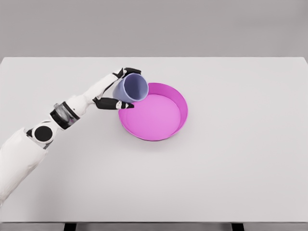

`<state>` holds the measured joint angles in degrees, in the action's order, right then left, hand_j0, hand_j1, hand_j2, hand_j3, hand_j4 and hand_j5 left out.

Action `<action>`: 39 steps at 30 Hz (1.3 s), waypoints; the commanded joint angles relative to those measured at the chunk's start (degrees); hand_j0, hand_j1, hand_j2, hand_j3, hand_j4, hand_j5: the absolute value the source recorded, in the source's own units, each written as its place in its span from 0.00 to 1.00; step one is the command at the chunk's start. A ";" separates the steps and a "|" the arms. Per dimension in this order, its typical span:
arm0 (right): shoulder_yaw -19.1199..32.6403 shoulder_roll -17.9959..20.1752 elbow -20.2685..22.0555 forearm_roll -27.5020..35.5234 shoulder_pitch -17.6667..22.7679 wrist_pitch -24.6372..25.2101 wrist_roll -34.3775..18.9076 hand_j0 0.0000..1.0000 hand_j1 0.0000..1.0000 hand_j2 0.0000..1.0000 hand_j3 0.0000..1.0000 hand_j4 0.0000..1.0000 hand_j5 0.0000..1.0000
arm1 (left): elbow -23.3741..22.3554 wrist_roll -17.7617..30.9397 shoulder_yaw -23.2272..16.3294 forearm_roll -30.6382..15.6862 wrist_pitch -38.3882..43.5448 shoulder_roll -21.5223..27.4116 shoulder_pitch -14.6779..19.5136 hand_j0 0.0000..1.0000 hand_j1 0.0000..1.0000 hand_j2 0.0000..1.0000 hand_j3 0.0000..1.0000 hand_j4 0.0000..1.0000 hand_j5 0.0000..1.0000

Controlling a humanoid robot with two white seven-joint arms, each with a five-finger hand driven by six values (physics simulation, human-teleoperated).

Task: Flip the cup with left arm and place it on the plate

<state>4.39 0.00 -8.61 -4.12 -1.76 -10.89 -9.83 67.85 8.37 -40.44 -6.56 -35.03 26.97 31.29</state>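
The left hand [117, 91] is gripping the tilted cup [131, 87] over the plate's [183, 103] left rim; released now, it is probably tipping off the edge.

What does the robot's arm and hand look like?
The left arm is smooth white with rounded shells. It has a black round joint near the elbow and a grey-and-black ring at the wrist. The left hand is white with black patches and slim fingers. No cables show. The right arm isn't in view.
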 commanded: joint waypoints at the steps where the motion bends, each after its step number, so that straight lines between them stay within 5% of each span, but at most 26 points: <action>1: 0.00 0.00 0.00 -0.01 0.00 -0.01 -0.01 1.00 1.00 1.00 1.00 1.00 1.00 | 0.09 -0.02 -0.51 -1.35 0.03 -1.22 0.00 0.71 0.71 0.71 0.71 0.71 0.71; 8: 0.00 0.00 0.00 -0.01 0.09 -0.01 -0.01 1.00 1.00 1.00 1.00 1.00 1.00 | -0.44 -0.02 -0.51 -2.67 0.03 -3.68 -1.58 0.71 0.71 0.71 0.71 0.71 0.71; 15: 0.00 0.00 0.00 -0.01 0.09 -0.01 -0.01 1.00 1.00 1.00 1.00 1.00 1.00 | -0.61 -0.02 -3.50 -9.70 0.03 -4.12 -2.02 0.70 0.70 0.70 0.70 0.70 0.70; 39: 0.00 0.00 0.00 -0.01 0.00 -0.01 -0.01 1.00 1.00 1.00 1.00 1.00 1.00 | -3.34 -0.02 -3.85 -15.41 0.03 -9.30 -4.83 0.71 0.71 0.71 0.71 0.71 0.71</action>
<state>4.39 0.00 -8.61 -4.12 -1.76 -10.89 -9.83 65.06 8.36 -44.33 -21.40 -35.01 18.04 26.46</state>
